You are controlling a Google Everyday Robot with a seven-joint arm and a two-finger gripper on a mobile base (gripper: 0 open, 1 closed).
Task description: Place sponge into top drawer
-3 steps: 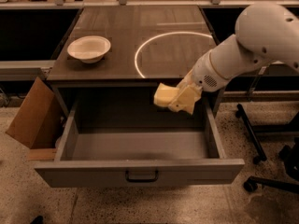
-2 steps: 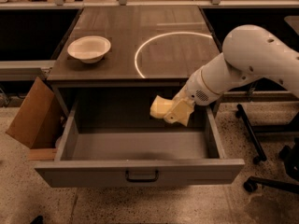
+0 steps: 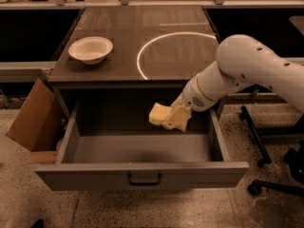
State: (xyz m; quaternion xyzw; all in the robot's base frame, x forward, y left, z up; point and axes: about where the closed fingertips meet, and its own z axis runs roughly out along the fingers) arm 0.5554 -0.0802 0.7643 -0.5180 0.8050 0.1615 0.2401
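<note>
The top drawer [image 3: 142, 175] is pulled wide open below the dark tabletop, its grey front panel with a small dark handle facing me. My gripper [image 3: 172, 120] reaches in from the right on a white arm and hangs inside the drawer's opening, above its floor, toward the back right. It is shut on the pale yellow sponge [image 3: 158, 114], which sticks out to the left of the cream fingers [image 3: 178, 119]. The sponge is held clear of the drawer floor.
A white bowl [image 3: 90, 49] sits on the tabletop [image 3: 123, 27] at the left, beside a white circle marking. An open cardboard box [image 3: 33, 118] leans at the drawer's left. Office chair bases [image 3: 266, 175] stand on the floor at the right.
The arm has lowered and moved left, carrying the sponge from the drawer's back right edge down into the drawer opening.
</note>
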